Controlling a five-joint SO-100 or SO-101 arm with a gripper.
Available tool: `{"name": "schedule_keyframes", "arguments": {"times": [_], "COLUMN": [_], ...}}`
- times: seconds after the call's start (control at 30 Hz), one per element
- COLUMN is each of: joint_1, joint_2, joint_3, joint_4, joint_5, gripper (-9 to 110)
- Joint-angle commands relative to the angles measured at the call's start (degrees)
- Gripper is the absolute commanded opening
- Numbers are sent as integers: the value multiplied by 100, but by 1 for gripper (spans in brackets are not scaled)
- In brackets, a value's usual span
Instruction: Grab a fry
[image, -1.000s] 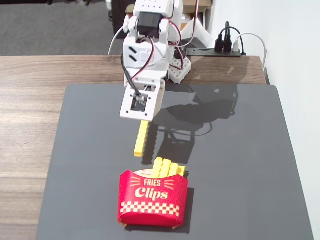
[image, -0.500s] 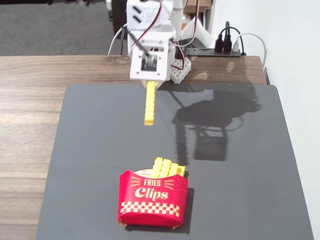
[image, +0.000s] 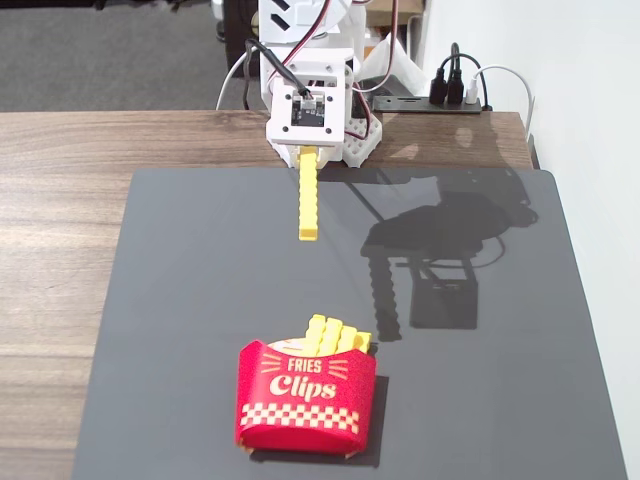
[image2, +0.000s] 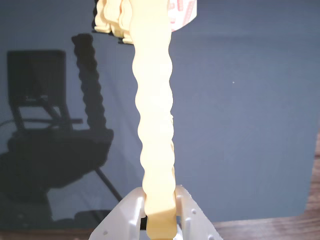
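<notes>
My white gripper (image: 309, 152) is shut on one end of the yellow crinkle-cut fry (image: 308, 200) and holds it lifted above the dark mat, sticking out toward the camera in the fixed view. In the wrist view the fry (image2: 154, 120) runs up the middle of the frame from between my gripper's (image2: 160, 212) white fingers (image2: 127, 220). The red "Fries Clips" carton (image: 305, 397) lies on the mat near the front, with other yellow sticks (image: 336, 334) bunched in its top. The carton's top also shows in the wrist view (image2: 182, 12).
The dark grey mat (image: 200, 260) covers most of the wooden table (image: 60, 200). The arm's white base (image: 355, 145) stands at the mat's far edge, with cables and a power strip (image: 440, 100) behind it. A white wall runs along the right.
</notes>
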Motion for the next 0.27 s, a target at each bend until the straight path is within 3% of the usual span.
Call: {"name": "schedule_keyframes", "arguments": {"times": [0.0, 0.23], "joint_1": [79, 97], "joint_2": [-26, -44], "joint_3": [-246, -229], "joint_4": [-114, -149], "joint_5": [-70, -97], "gripper": [1, 1]}}
